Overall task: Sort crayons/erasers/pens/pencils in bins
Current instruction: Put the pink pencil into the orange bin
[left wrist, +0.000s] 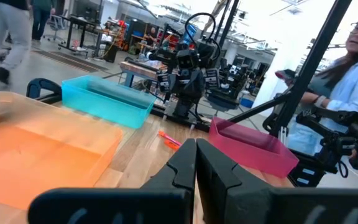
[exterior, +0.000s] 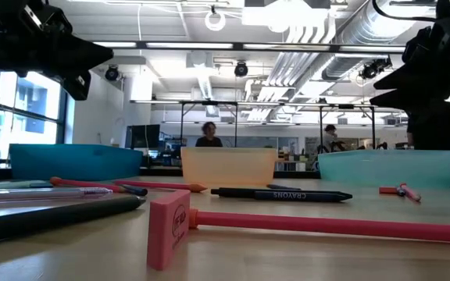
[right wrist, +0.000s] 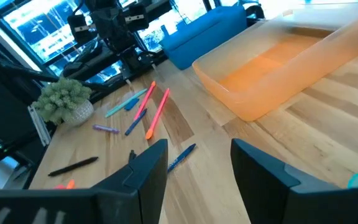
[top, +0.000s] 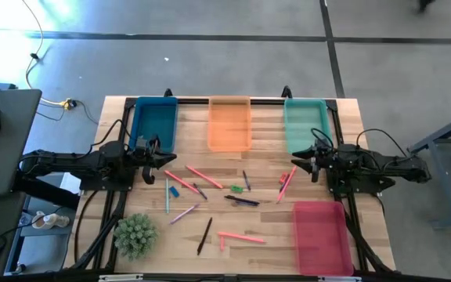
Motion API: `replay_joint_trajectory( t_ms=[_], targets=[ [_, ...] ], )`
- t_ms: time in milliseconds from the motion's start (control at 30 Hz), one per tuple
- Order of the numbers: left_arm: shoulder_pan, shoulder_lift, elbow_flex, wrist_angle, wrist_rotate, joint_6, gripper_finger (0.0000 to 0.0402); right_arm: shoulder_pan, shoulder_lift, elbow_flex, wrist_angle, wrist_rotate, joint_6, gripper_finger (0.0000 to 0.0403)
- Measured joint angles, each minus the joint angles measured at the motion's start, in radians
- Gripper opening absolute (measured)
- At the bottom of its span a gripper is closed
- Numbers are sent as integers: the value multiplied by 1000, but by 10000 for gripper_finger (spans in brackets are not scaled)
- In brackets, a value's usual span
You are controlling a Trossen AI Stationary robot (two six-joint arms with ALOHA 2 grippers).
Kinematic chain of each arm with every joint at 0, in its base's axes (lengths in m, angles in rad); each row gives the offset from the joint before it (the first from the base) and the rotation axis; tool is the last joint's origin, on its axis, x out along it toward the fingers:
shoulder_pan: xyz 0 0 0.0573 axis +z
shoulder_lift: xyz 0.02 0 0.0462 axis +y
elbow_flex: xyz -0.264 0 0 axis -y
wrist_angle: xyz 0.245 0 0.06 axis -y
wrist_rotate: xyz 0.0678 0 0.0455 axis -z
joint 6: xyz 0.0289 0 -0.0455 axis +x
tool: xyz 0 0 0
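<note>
**Both claws up near the bins, sticks loose mid-table**

While both arms sit at the table's sides, the four bins are the biggest things here: blue bin [top: 154,121], orange bin [top: 229,123] and teal bin [top: 305,124] in a row along the far edge, long sides running front to back, and the red-pink bin [top: 321,235] alone at the near right corner, same way round.

Pens and pink sticks are scattered in the middle, between the two claws and touching neither. A dark pen [top: 242,200] lies roughly crosswise, a black pen [top: 204,235] tilts steeply nearer the front, and a long pink stick [top: 204,177] slants across just right of the left claw. A small green eraser [top: 236,189] sits beside the dark pen.

Left claw [top: 160,155] is just below the blue bin, fingers pressed together, holding nothing. Right claw [top: 298,163] is just below the teal bin, fingers [right wrist: 146,167] spread apart, empty, with one pink stick [top: 286,185] lying just beside it.
</note>
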Motion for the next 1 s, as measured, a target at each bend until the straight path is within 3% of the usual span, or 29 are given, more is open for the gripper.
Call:
replay_joint_trajectory(
  t_ms=[133,400,667,1000],
  targets=[
    [0,0,0,1,-6,0,1,-1,0,0,8,41,65,169],
    [0,0,0,2,-7,-26,1,-1,0,5,103,-38,152,169],
    [0,0,0,2,-7,-59,1,-1,53,137,99,-12,207,169],
    [0,0,0,3,-7,-106,1,0,323,413,-202,20,378,169]
  ],
)
